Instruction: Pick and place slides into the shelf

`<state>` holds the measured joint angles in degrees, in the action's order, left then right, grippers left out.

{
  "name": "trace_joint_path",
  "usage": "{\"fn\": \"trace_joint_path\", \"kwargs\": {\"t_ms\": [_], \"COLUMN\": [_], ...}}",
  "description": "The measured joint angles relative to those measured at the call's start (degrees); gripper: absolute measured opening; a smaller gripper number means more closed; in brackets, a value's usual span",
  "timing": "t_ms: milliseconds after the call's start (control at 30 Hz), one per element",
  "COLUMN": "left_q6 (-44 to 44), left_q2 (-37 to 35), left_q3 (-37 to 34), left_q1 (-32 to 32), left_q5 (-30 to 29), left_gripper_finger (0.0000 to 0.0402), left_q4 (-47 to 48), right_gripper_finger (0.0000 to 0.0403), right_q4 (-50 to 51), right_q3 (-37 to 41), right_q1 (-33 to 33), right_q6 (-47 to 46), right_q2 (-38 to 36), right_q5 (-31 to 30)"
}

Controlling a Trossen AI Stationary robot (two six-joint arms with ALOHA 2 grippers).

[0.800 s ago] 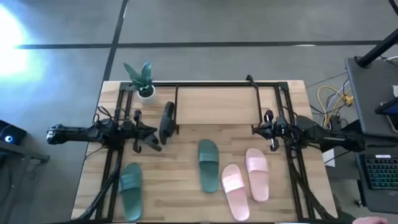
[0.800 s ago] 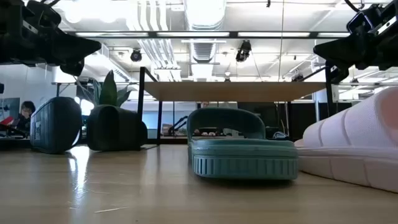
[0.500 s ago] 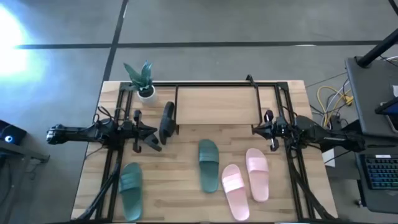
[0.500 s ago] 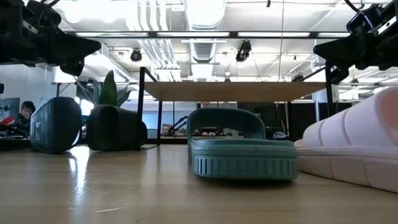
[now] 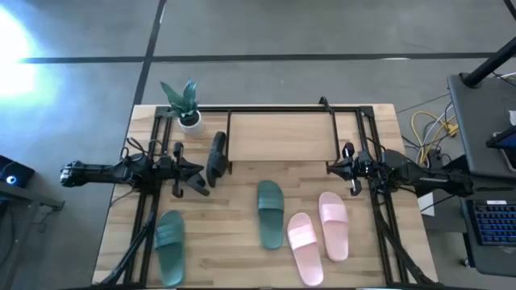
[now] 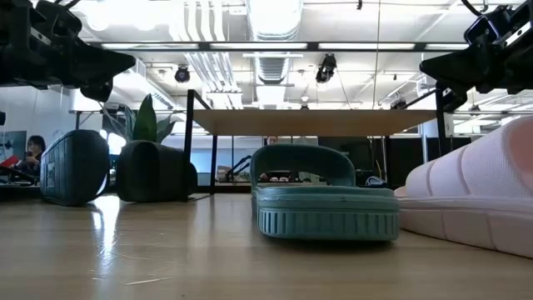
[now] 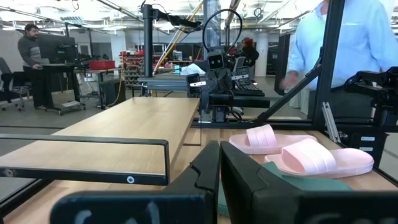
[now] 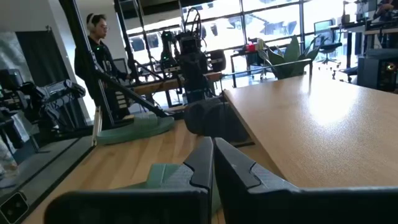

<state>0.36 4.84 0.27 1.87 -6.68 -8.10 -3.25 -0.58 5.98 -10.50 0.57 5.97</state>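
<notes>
**Q:** How do your jaws stand?

**A:** Both pairs are pressed together, pinching nothing. From above, my left gripper [image 5: 196, 176] hangs over the table [image 5: 234, 250] beside the shelf's left end; my right gripper [image 5: 332, 167] hangs beside its right end.

**Q:** What does the shelf hold?

**A:** From above, the shelf [image 5: 280, 135] lies between my two grippers, at the table's far edge, and I see only its bare light top board. A black slide [image 5: 216, 159] stands on edge just beyond my left jaws, against the shelf's left post. A potted plant [image 5: 185, 102] sits farther back on that side.

**Q:** And the other slides?

**A:** One dark green slide [image 5: 271, 213] lies between my grippers, nearer the front edge. The pink pair [image 5: 317, 234] lies near my right jaws, toward the front. A second green slide [image 5: 169, 246] lies in front of my left gripper.

**Q:** The low view?

**A:** My grippers hang high at both upper corners, above the slides. The green slide [image 6: 325, 202] sits in front of the shelf [image 6: 316, 122].

**Q:** The wrist views?

**A:** My left fingers [image 7: 208, 165] meet, with the pink pair [image 7: 298, 151] ahead of them. My right fingers [image 8: 214, 163] meet too, the shelf board [image 8: 311, 118] alongside.
</notes>
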Motion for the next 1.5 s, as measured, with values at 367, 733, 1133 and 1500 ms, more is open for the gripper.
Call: {"fn": "trace_joint_path", "kwargs": {"t_ms": [367,733,1133,1500], "left_q6": [0.0,0.0,0.0,0.0], "left_q2": [0.0,0.0,0.0,0.0], "left_q3": [0.0,0.0,0.0,0.0], "left_q1": [0.0,0.0,0.0,0.0], "left_q5": [0.0,0.0,0.0,0.0], "left_gripper_finger": [0.0000,0.0000,0.0000,0.0000], "left_q4": [0.0,0.0,0.0,0.0], "right_gripper_finger": [0.0009,0.0009,0.0009,0.0008], "right_q4": [0.0,0.0,0.0,-2.7], "right_q3": [0.0,0.0,0.0,0.0], "right_q1": [0.0,0.0,0.0,0.0], "right_q6": [0.0,0.0,0.0,-14.4], "right_q2": [0.0,0.0,0.0,0.0], "right_q5": [0.0,0.0,0.0,0.0]}}
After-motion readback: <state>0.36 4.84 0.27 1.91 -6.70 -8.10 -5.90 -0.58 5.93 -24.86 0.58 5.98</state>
